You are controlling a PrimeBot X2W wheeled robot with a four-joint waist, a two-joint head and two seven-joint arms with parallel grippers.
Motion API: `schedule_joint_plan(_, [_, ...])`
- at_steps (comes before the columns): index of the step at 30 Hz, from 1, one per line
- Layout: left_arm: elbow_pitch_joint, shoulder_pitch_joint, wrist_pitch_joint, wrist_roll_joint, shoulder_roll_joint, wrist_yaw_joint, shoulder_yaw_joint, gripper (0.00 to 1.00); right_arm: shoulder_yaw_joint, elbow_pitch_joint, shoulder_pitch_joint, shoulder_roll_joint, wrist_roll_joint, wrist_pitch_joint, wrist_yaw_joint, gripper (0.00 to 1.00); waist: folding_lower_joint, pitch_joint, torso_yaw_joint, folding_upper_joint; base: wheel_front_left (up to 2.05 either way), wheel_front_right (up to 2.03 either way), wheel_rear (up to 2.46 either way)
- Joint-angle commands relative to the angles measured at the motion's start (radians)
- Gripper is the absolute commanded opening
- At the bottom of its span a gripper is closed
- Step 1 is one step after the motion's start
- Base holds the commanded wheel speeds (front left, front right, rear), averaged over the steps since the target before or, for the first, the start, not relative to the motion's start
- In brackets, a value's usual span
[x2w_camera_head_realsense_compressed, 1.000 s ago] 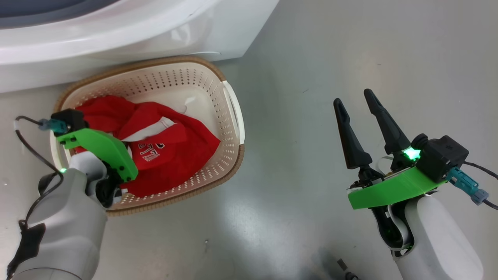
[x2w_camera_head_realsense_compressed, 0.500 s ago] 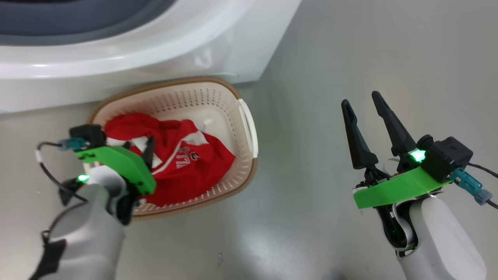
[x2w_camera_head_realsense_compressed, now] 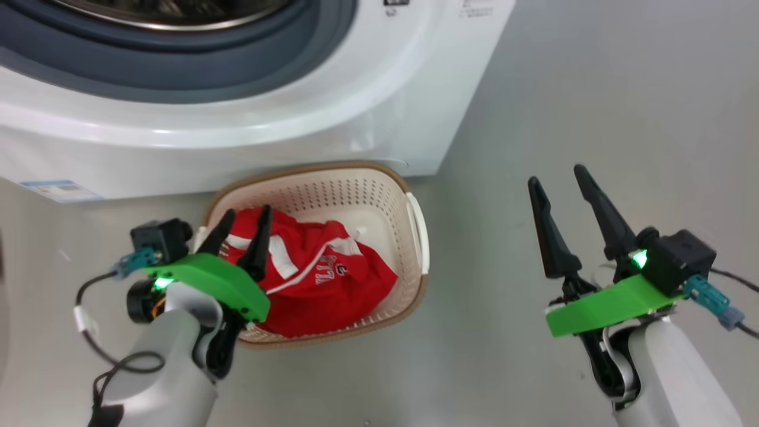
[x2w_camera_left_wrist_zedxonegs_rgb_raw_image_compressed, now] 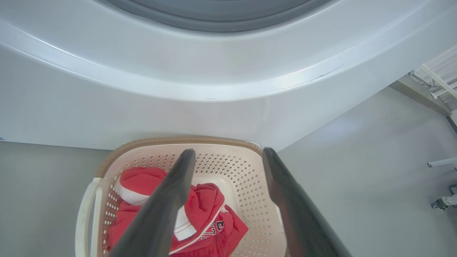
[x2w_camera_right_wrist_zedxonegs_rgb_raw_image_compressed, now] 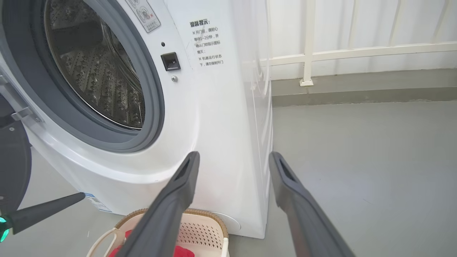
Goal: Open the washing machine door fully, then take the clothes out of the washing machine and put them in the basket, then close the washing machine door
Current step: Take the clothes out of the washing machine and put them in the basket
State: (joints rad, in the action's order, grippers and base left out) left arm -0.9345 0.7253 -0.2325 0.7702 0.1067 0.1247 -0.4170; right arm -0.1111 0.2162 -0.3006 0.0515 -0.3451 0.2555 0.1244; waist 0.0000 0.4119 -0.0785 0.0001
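Observation:
The cream basket [x2w_camera_head_realsense_compressed: 418, 228] stands on the floor against the white washing machine [x2w_camera_head_realsense_compressed: 332, 118]. Red clothes [x2w_camera_head_realsense_compressed: 332, 284] with white trim lie in it. My left gripper [x2w_camera_head_realsense_compressed: 246, 214] hovers open and empty over the basket's left part, fingers apart above the clothes [x2w_camera_left_wrist_zedxonegs_rgb_raw_image_compressed: 203, 200] and basket [x2w_camera_left_wrist_zedxonegs_rgb_raw_image_compressed: 178, 140]. My right gripper [x2w_camera_head_realsense_compressed: 556, 176] stands open and empty over bare floor to the right. In the right wrist view, the right gripper [x2w_camera_right_wrist_zedxonegs_rgb_raw_image_compressed: 234, 156] faces the washing machine [x2w_camera_right_wrist_zedxonegs_rgb_raw_image_compressed: 214, 107], whose steel drum [x2w_camera_right_wrist_zedxonegs_rgb_raw_image_compressed: 96, 71] is open. The dark washing machine door [x2w_camera_right_wrist_zedxonegs_rgb_raw_image_compressed: 12, 160] shows at the left edge.
Grey floor [x2w_camera_head_realsense_compressed: 593, 89] stretches to the right of the machine. A blue label [x2w_camera_head_realsense_compressed: 56, 190] sits low on the machine's front. A white railing [x2w_camera_right_wrist_zedxonegs_rgb_raw_image_compressed: 357, 53] and a wall stand behind the machine. A wheeled stand [x2w_camera_left_wrist_zedxonegs_rgb_raw_image_compressed: 442, 201] is off to the side.
My left gripper has opened and risen off the red clothes, which stay in the basket. The head camera has tilted up, showing more of the machine. The right arm has risen a little.

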Motion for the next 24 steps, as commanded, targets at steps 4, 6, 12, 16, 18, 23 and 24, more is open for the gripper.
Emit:
schedule_joint_plan(4, [0.072, -0.050, -0.026, -0.018, 0.043, 0.005, 0.039, 1.00, -0.013, -0.015, 0.043, -0.001, 0.016, 0.006, 0.006, 1.00, 0.0000, -0.072, 0.044, -0.0001, 0.00, 0.00, 0.00])
schedule_joint_plan(6, [0.116, -0.072, -0.028, -0.037, 0.046, -0.007, 0.057, 1.00, -0.007, -0.014, 0.052, -0.001, 0.016, 0.006, 0.006, 1.00, 0.0000, -0.092, 0.051, -0.0001, 0.00, 0.00, 0.00])
schedule_joint_plan(12, [0.311, -0.178, -0.029, -0.113, 0.035, -0.051, 0.147, 1.00, 0.013, -0.007, 0.079, -0.001, 0.015, 0.006, 0.006, 1.00, 0.0000, -0.155, 0.069, -0.0001, 0.00, 0.00, 0.00])
schedule_joint_plan(16, [0.428, -0.252, -0.029, -0.176, 0.027, -0.077, 0.195, 1.00, 0.027, -0.001, 0.096, -0.001, 0.020, 0.006, 0.006, 1.00, 0.0000, -0.196, 0.079, -0.0001, 0.00, 0.00, 0.00])
schedule_joint_plan(18, [0.484, -0.286, -0.029, -0.218, 0.026, -0.090, 0.214, 1.00, 0.036, 0.001, 0.105, -0.001, 0.025, 0.006, 0.006, 1.00, 0.0000, -0.215, 0.084, -0.0001, 0.00, 0.00, 0.00])
schedule_joint_plan(23, [0.609, -0.378, -0.029, -0.319, 0.017, -0.103, 0.251, 1.00, 0.074, -0.012, 0.131, -0.001, 0.052, 0.006, 0.006, 1.00, 0.0000, -0.267, 0.093, -0.0001, 0.00, 0.00, 0.00])
schedule_joint_plan(24, [0.609, -0.378, -0.029, -0.319, 0.017, -0.103, 0.251, 1.00, 0.074, -0.012, 0.131, -0.001, 0.052, 0.006, 0.006, 1.00, 0.0000, -0.267, 0.093, -0.0001, 0.00, 0.00, 0.00])
